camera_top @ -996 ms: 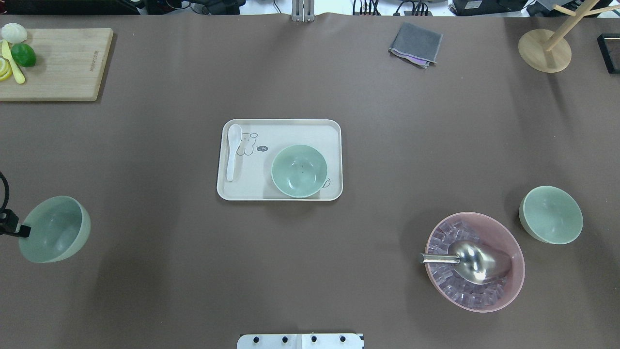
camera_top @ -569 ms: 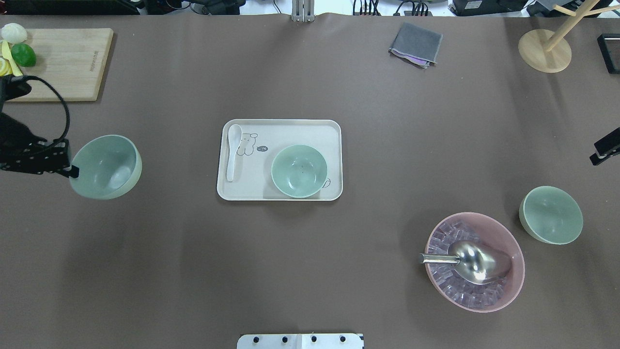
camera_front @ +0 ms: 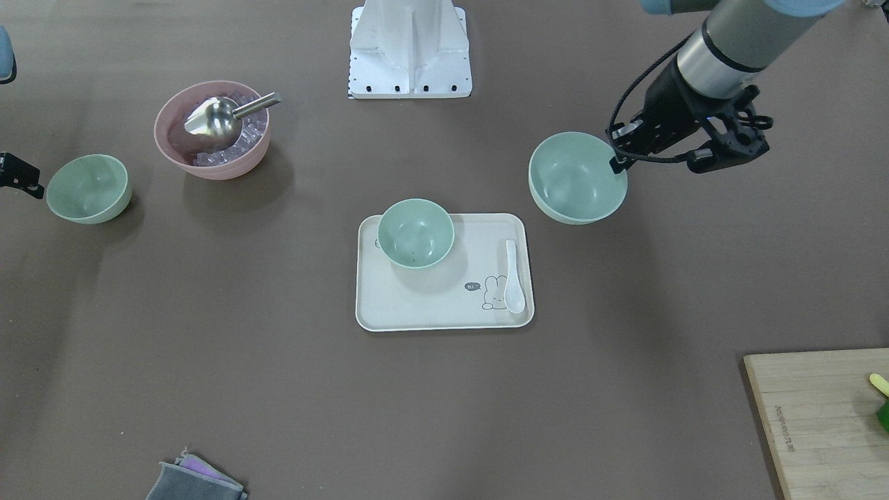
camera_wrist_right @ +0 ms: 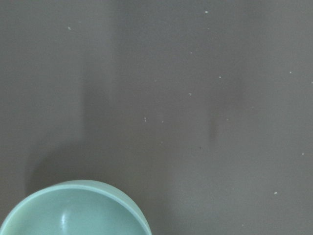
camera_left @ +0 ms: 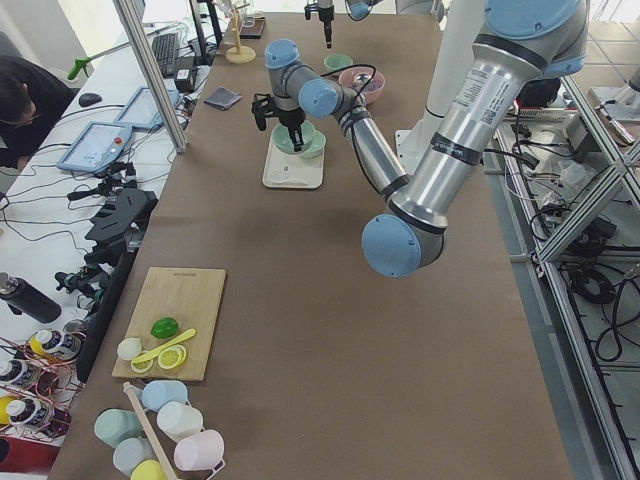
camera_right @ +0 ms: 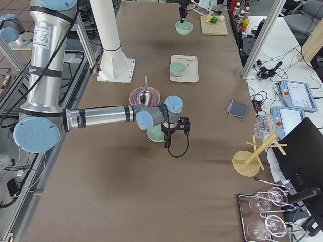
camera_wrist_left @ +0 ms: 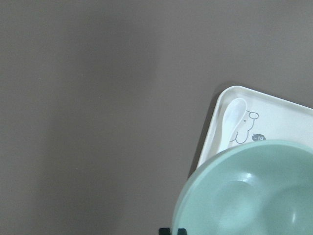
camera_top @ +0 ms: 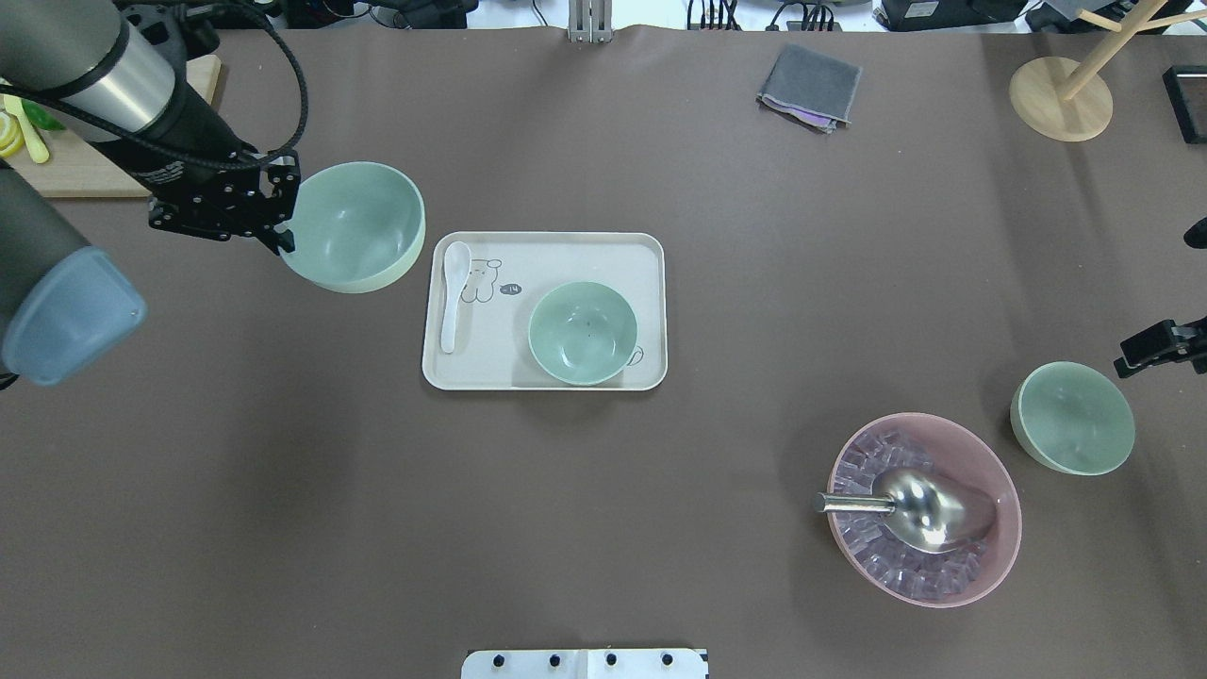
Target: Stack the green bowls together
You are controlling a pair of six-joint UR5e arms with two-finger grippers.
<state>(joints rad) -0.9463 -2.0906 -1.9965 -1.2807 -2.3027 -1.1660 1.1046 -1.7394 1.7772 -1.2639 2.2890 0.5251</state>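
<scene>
My left gripper (camera_top: 283, 231) is shut on the rim of a pale green bowl (camera_top: 354, 226) and holds it in the air just left of the cream tray (camera_top: 566, 250). The front view shows this gripper (camera_front: 618, 161) and bowl (camera_front: 576, 177) too, and the bowl fills the left wrist view's corner (camera_wrist_left: 254, 191). A second green bowl (camera_top: 582, 332) sits on the tray. A third green bowl (camera_top: 1073, 418) stands on the table at the right. My right gripper (camera_top: 1152, 349) hovers just beyond its far right rim, open and empty, partly cut off by the edge.
A pink bowl (camera_top: 924, 509) with ice and a metal scoop stands close beside the right bowl. A white spoon (camera_top: 453, 294) lies on the tray's left side. A cutting board (camera_front: 819, 417), a grey cloth (camera_top: 811, 87) and a wooden stand (camera_top: 1061, 99) are at the far edge.
My left gripper has carried its bowl away from the near left edge, forward and right, up to the tray. My right gripper has come in from the right edge towards the right bowl.
</scene>
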